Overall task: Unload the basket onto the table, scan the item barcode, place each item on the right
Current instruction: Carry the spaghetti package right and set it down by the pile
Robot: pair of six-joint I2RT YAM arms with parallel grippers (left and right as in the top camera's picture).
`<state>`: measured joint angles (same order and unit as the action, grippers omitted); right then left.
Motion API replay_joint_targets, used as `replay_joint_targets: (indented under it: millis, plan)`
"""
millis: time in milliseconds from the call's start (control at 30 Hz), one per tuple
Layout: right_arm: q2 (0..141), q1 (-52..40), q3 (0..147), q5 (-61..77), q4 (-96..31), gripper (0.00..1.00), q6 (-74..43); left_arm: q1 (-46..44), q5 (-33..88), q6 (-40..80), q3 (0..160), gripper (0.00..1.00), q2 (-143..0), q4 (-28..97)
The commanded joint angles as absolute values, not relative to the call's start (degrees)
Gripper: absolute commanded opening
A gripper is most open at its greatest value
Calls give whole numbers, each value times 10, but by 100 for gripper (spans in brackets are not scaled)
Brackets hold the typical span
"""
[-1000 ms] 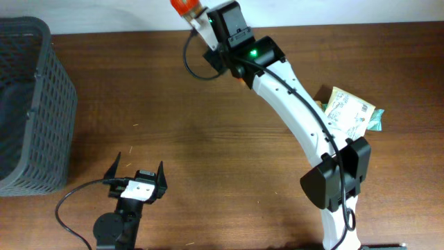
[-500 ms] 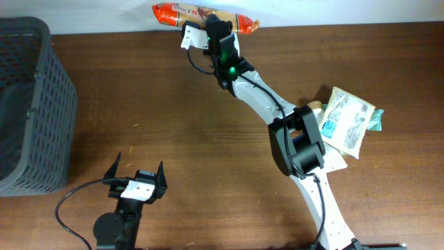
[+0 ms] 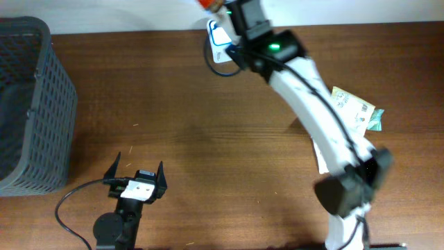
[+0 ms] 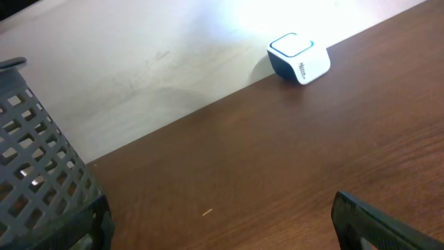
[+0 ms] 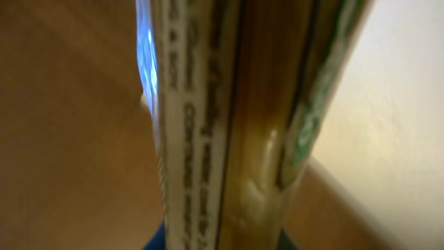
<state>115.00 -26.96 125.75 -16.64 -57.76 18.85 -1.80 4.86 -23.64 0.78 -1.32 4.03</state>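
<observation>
At the far left stands a grey plastic basket point(image 3: 28, 104) with an open square lattice for walls. Near the front edge of the dark wooden table point(image 3: 208, 153) the left gripper point(image 3: 139, 165) rests low, its two black fingers spread as wide as they go, with nothing between them. From its wrist camera a small rounded scanner point(image 4: 298, 57) shows at the back of the table against the pale wall — a white box with a blue rim.

The right arm reaches across to that back edge. The right gripper point(image 3: 220, 5) is clenched on a snack packet point(image 5: 229, 139), held above and just beside the scanner. Close up, the packet is glossy and creased film — printed white, brown and green, with a blue glow along one edge. To the right lies a crinkled pale pouch point(image 3: 352, 111).
</observation>
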Motion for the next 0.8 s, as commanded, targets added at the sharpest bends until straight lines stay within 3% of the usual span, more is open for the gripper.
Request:
replay_joint_targets:
  millis: [0,67,133,267,333,367,433,500,633,667,700,767]
  plan:
    - [1079,-241,1277,-125,-747,4,-52,-17,47,-243,5,99,-11,42]
    - [1102,-210,1268,-54,-869,4,-105,-17,47,-243,5,99,-11,42]
    - [1128,-182,1217,-46,-904,4,-117,-17,47,-243,5,99,-11,42]
    - [1142,-144,1028,-45,-820,4,-132,-17,47,-243,5,99,-11,42]
    - [1142,-127,970,-45,-770,11,-132,-17,47,-243,5,99,-11,42]
    - [1142,-123,958,-45,-754,17,-132,-17,47,-243,5,99,-11,42]
    - [1142,-115,942,-45,-731,67,-130,-17,47,-243,5,99,-11,42]
    - [1141,-115,967,-45,-745,75,-123,-17,47,-243,5,99,-11,42]
    - [1096,-123,1170,14,-874,76,-69,-17,47,-243,5,99,-11,42]
    - [1067,-136,1263,25,-927,80,-69,-17,47,-243,5,99,-11,42]
    - [1039,-150,1340,26,-971,100,-69,-17,47,-243,5,99,-11,42]
    - [1003,-162,1402,24,-973,99,-69,-17,47,-243,5,99,-11,42]
